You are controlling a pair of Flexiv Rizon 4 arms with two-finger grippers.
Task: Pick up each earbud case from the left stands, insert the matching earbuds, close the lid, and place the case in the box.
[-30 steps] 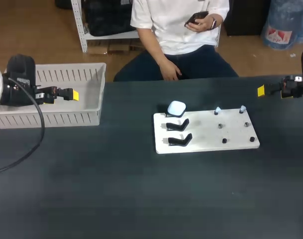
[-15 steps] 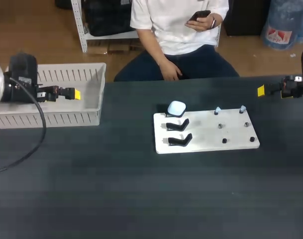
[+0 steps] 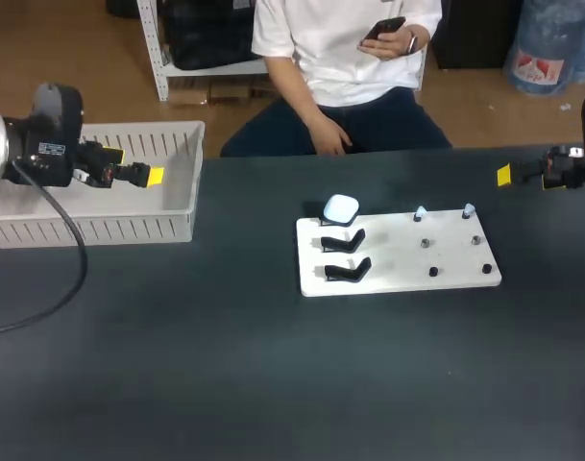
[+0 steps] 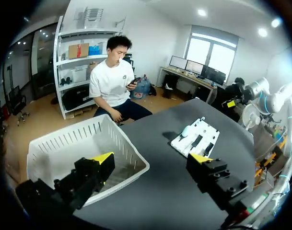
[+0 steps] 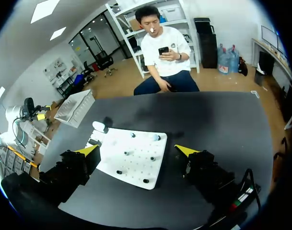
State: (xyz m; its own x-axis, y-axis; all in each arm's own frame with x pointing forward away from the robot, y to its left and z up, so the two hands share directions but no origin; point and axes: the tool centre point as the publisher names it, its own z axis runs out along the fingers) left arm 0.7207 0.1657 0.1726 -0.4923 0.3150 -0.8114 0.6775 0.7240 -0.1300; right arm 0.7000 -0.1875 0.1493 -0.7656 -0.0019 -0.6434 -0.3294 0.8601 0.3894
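A white earbud case [image 3: 341,208] sits on the rearmost of the stands at the left end of the white board [image 3: 398,274]. In front of it two black stands [image 3: 345,240] are bare. Two pale earbuds [image 3: 420,213] stand on pegs at the board's back edge. My left gripper [image 3: 143,174] hovers open over the white basket [image 3: 90,230], far left of the board. Ahead of it I see the basket [image 4: 83,143] and the board [image 4: 196,138]; its fingers [image 4: 151,160] hold nothing. My right gripper [image 3: 508,175] is at the table's right edge, open and empty [image 5: 136,151], looking over the board [image 5: 131,165] and case [image 5: 98,127].
The basket stands at the table's back left corner. Several small dark pegs [image 3: 433,272] stick up from the right half of the board. A person sits behind the table's far edge, not reaching over it.
My left arm has shifted slightly right and toward the back over the basket, its gripper still open. The right arm, board and case have not moved.
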